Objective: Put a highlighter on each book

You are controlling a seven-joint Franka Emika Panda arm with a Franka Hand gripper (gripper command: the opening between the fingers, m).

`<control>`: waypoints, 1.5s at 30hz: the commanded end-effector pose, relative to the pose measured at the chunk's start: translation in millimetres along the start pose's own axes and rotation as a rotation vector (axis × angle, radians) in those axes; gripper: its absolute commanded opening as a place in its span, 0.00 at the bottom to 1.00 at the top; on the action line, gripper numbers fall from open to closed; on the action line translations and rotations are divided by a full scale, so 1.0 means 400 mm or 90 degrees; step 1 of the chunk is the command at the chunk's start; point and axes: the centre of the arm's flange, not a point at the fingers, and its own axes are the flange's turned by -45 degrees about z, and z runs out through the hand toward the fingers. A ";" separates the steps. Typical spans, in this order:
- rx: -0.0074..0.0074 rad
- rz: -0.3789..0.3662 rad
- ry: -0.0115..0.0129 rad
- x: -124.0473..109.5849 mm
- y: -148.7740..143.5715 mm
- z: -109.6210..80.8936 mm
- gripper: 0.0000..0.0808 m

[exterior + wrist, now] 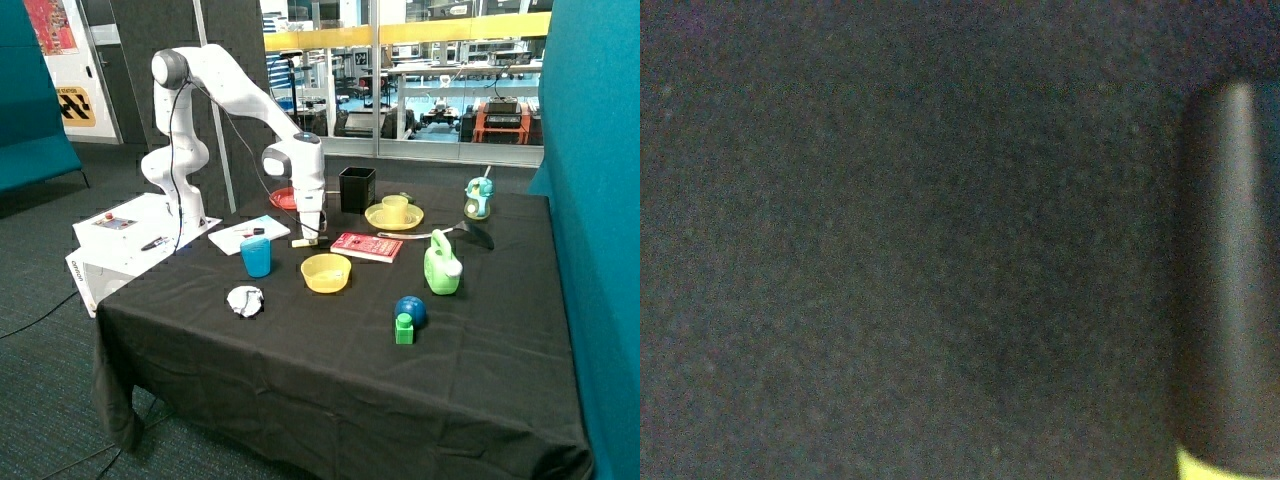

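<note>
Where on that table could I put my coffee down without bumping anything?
The widest bare cloth is along the table's front edge, in front of the crumpled white thing and the green block. It is crowded further back, where the gripper stands among the blue cup, yellow bowl and red book.

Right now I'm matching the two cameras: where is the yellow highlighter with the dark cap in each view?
Outside view: the yellow highlighter with the dark cap lies under the end effector, between the thin white book and the small red book.
Wrist view: its dark cap fills one edge, yellow body barely showing.
Shared landmark: the black tablecloth.
</note>
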 end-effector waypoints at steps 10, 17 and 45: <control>0.0000 0.004 0.0003 0.015 -0.002 0.012 0.46; 0.0000 0.007 0.0003 0.008 0.000 0.022 0.44; 0.0000 -0.005 0.0003 -0.003 -0.018 0.032 0.00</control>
